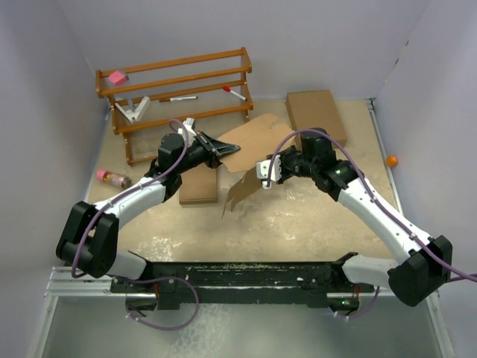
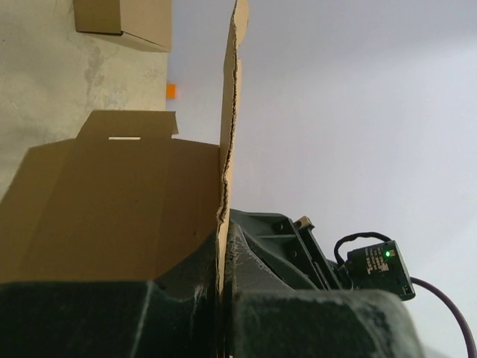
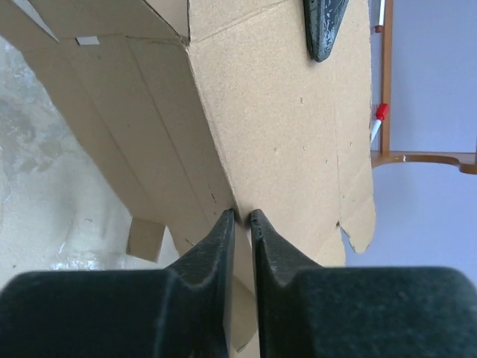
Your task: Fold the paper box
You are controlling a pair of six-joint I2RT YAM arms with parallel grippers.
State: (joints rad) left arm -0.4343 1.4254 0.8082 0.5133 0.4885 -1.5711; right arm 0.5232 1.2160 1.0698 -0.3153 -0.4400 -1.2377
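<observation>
The left gripper (image 1: pixel 226 150) was clamped on one edge of the paper box (image 1: pixel 257 136), its fingers (image 2: pixel 186 298) tight against the cardboard. The right gripper (image 1: pixel 263 172) pinched a crease. The partly folded blank hung between them, in front of the wooden rack (image 1: pixel 179 82), toward its right end.

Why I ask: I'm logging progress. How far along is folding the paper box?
Early. Done: the paper box blank is raised, with one panel bent along a crease. In hand: the left gripper and the right gripper each pinch an edge of it. Left: nothing is tucked or locked, and there is no closed box shape yet.
</observation>
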